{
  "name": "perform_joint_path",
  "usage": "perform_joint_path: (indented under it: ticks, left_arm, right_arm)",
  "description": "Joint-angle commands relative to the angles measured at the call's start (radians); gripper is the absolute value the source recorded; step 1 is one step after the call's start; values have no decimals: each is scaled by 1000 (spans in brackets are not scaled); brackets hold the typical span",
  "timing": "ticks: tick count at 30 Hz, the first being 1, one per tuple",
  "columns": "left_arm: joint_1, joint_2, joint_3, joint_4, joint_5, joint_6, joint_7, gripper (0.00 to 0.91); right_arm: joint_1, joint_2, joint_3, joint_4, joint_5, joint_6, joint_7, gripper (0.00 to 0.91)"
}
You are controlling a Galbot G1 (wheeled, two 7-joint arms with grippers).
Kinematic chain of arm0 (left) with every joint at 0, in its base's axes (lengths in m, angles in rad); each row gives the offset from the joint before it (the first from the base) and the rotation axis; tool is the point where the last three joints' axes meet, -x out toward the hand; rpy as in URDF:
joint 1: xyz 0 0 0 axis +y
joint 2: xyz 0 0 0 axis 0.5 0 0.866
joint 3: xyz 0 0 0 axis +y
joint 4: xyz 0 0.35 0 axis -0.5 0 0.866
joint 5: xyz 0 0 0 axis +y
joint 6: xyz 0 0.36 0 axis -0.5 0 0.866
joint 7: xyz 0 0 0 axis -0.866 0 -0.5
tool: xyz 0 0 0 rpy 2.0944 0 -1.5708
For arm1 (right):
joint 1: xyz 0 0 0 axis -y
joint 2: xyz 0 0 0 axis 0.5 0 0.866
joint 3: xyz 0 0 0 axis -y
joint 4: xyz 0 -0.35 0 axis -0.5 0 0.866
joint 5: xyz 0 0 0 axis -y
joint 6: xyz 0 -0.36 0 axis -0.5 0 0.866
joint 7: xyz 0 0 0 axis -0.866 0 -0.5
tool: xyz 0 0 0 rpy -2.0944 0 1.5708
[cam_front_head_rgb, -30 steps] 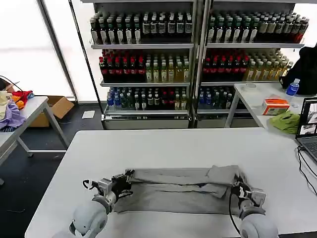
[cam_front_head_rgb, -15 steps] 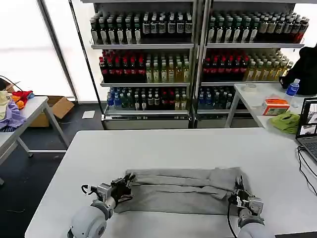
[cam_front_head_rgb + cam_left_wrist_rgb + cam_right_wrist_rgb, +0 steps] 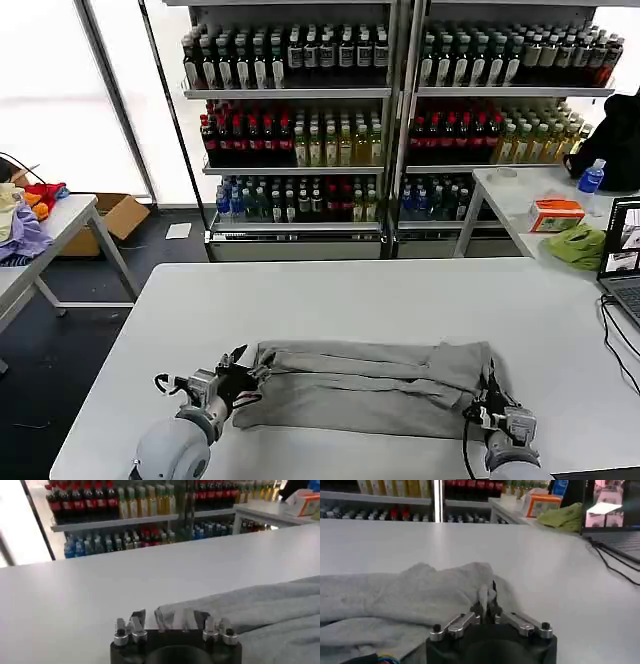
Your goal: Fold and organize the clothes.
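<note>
Your grey T-shirt [image 3: 365, 385] lies low in the frame on the white table [image 3: 330, 290], long side left-to-right. Left gripper [image 3: 240, 375] sits apart at its left end; right gripper [image 3: 488, 400] pinches the right end.

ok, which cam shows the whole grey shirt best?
Head view: the grey shirt lies full width on the white table. Left wrist view shows one end at the open left gripper; right wrist view shows the other, pinched by the right gripper.

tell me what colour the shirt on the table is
Plain grey T-shirt; best in the head view.
</note>
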Motion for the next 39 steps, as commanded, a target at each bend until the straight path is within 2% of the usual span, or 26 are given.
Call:
perform_joint_path:
  ticks: [1, 5, 14, 22, 25, 28, 29, 30, 31, 34, 39]
  left_arm:
    - [61, -18, -37, -69, 13, 9, -19, 907]
    - [74, -47, -52, -61, 6, 13, -35, 907]
    - [68, -134, -51, -19, -32, 12, -61, 907]
    - [55, -173, -55, 17, -42, 2, -56, 907]
    - [53, -178, -48, 33, -36, 0, -53, 675]
    - [57, -179, -40, 43, -26, 0, -46, 504]
    - [60, -179, -36, 44, -23, 1, -42, 191]
    - [65, -179, -33, 46, -21, 2, -40, 71]
    - [68, -178, -31, 45, -18, 1, -38, 30]
    - [86, -174, -24, 40, -6, 6, -35, 0]
    - [100, -175, -23, 40, 3, 8, -28, 0]
  right_arm:
    - [-60, -12, 128, 210, 27, 0, 14, 907]
    - [-43, -14, 165, 240, 41, -3, 22, 907]
    - [-1, -19, 131, 236, 37, -17, 24, 907]
    - [2, -16, 113, 215, 26, -8, 18, 907]
    - [3, -22, 112, 211, 26, -5, 14, 907]
    - [9, -27, 115, 207, 29, -5, 14, 907]
    - [12, -29, 116, 206, 31, -6, 14, 907]
    - [15, -32, 116, 207, 31, -7, 13, 907]
    - [17, -35, 116, 208, 31, -8, 13, 907]
    - [23, -50, 109, 212, 31, -13, 13, 907]
    - [42, -55, 106, 209, 35, -24, 17, 907]
